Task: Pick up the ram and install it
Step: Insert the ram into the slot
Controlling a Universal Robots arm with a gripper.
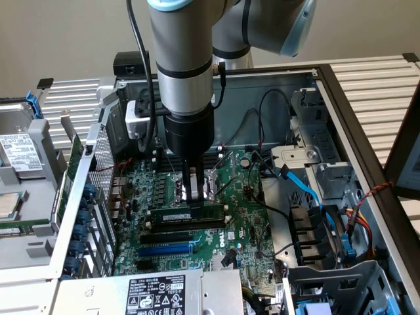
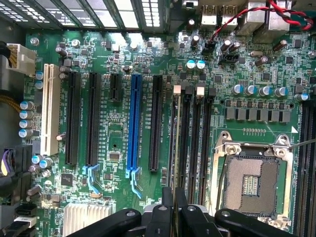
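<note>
Exterior view: your black two-finger gripper (image 1: pixel 191 199) is nearly closed, pinching the top edge of the long, flat dark-green ram (image 1: pixel 169 214). It stands directly beneath the fingertips, long axis along the black memory slot (image 1: pixel 197 225) below.

ram (image 1: pixel 186 214) upright between jaws, at a memory slot (image 1: pixel 190 225), motherboard (image 1: pixel 246 226) inside case (image 1: pixel 262 98)

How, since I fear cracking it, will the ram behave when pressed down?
Probably stiff along its length: the ram stands straight on edge under the tool. Likely light, being thin and flat. Possibly fragile and apt to tilt sideways, since the tool pinches it only near its middle, so uneven pressing could stress it.
</note>
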